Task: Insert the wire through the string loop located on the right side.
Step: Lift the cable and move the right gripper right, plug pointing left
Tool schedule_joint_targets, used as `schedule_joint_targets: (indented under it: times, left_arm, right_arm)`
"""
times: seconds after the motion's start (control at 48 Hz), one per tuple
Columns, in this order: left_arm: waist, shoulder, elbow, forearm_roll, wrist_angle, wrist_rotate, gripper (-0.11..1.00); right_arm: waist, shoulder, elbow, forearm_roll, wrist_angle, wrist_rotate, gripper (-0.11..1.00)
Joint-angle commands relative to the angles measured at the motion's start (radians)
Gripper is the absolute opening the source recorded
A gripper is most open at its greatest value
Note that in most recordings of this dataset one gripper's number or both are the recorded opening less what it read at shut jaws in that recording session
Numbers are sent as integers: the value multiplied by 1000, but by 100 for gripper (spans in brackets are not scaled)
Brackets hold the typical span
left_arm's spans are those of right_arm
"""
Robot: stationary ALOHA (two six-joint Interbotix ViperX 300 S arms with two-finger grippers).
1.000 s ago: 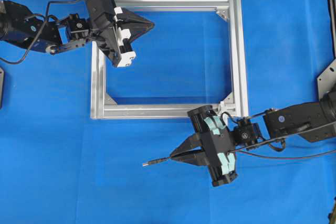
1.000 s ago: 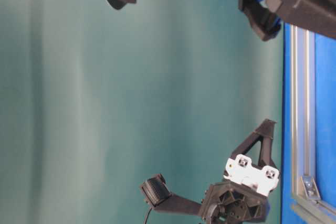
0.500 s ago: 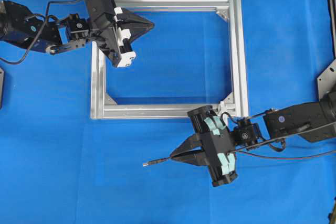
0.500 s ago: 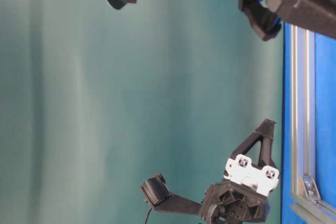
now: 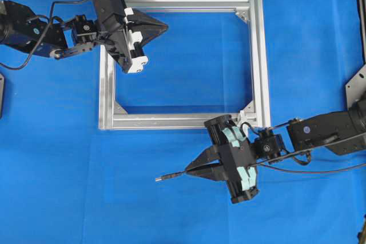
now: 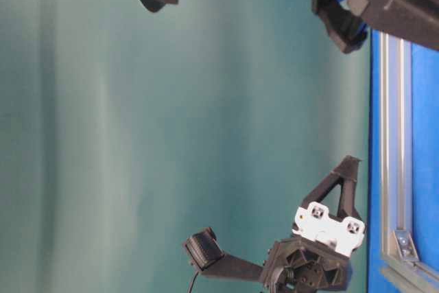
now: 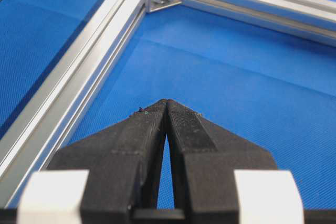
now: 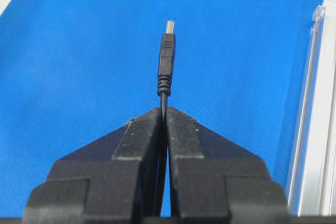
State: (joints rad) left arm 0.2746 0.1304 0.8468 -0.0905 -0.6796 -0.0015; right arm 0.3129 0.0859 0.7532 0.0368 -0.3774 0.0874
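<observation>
Tabletop (image 5: 68,158): covered in a bright blue textured cloth that fills the overhead view.
Backdrop (image 6: 171,135): a plain teal-green wall or curtain behind the tabletop in the table-level view.
Aluminium frame (image 5: 260,61): a silver rectangle lying flat on the cloth, with triangular brackets in its corners.
Left arm: reaches in from the left edge, its wrist over the frame's upper left corner.
Left gripper (image 5: 163,27): clenched tight with nothing between the fingers, its tip pointing right over the blue cloth inside the frame.
Right arm: comes in from the right edge, below the frame's lower right corner.
Right gripper (image 5: 189,171): pinched on the wire, pointing left, outside the frame just below its bottom rail.
Wire (image 8: 166,61): its plug tip sticks out past the fingertips; the rest trails back to the right.
String loop (image 5: 247,108): a small white bit at the frame's lower right corner, too small to make out clearly.
</observation>
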Motion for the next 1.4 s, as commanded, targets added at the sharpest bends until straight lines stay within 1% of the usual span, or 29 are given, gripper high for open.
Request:
schedule_joint_targets:
  times: [0.0,0.437,0.604,0.708,0.895,1.0,1.145,1.249,1.374]
  left_arm:
    - [2,-32,-8,5,-5,2,0]
    - [3,-34,-9,5,-5,2,0]
    - [5,-34,-8,3,-5,2,0]
    - [5,-34,-8,3,-5,2,0]
    - [5,-34,-9,3,-5,2,0]
    - [5,-34,-9,3,-5,2,0]
    - [5,-32,-8,3,-5,2,0]
    - [5,-34,-9,3,-5,2,0]
    - [6,-32,-8,3,-5,2,0]
  right_arm:
    - [3,-25,-17,0,-5,2,-4]
    - [6,-28,-12,2,-2,2,-4]
    - [11,-57,35,5,-6,8,-4]
    - [17,-91,81,8,-6,20,-4]
    - [26,-187,201,11,0,54,-4]
    - [29,-270,288,11,0,78,-4]
    - [32,-393,402,11,15,95,-4]
    - [32,-502,468,11,77,100,-4]
    - [31,-603,514,11,172,101,-4]
